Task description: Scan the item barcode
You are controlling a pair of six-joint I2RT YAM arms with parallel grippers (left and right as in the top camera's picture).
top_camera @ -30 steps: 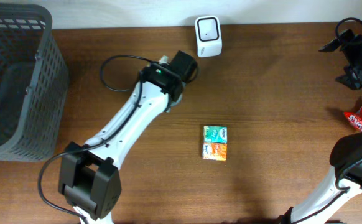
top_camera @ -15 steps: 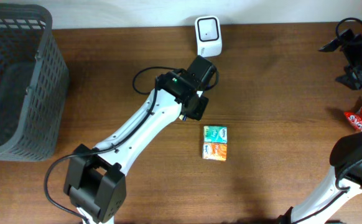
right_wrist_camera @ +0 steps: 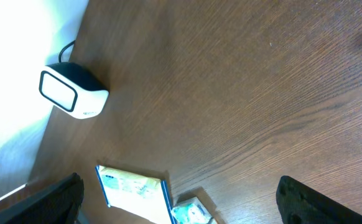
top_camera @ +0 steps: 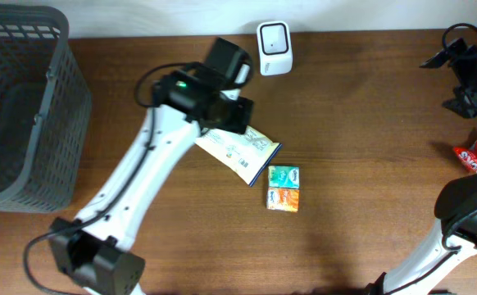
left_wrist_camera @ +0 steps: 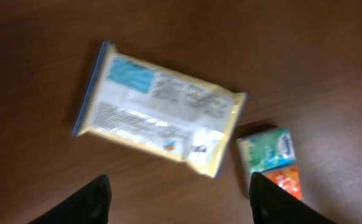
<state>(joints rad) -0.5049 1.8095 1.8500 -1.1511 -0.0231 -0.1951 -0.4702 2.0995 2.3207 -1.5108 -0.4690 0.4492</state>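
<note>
**Landmark.** Scanner: small white unit with a dark face, standing at the far edge of the worktop. All places below are reckoned from it.

**Item 1.** Flat yellow packet: lies flat on the worktop near the scanner, on the robot's side of it and slightly to the left. Its printed side is up, with a blue panel and lines of text. A small dark mark near one corner may be the barcode, but the blur prevents reading it. Nothing grips the packet.

**Item 2.** Tissue packs: one green and one orange, side by side, farther from the scanner than the packet and just beside the packet's nearest corner. Whether they touch it cannot be told.

**Item 3.** Basket: dark mesh, well apart from the scanner on the robot's left.

**Item 4.** Red wrapper: at the worktop's right edge, well apart from the scanner and partly cut off.

**Left tool**: hangs above the packet between it and the scanner, fingers partly open, gripping nothing.

**Right tool**: far to the scanner's right, fingers fully spread and empty.

**Progress, as judged.**
- No item is presented to the scanner's face.
- The packet rests on the worktop, with neither tool on it.
- The pictures do not show whether a scan has registered.
- If it has not, the packet needs picking up, and its barcode turned toward the scanner's window.
</note>
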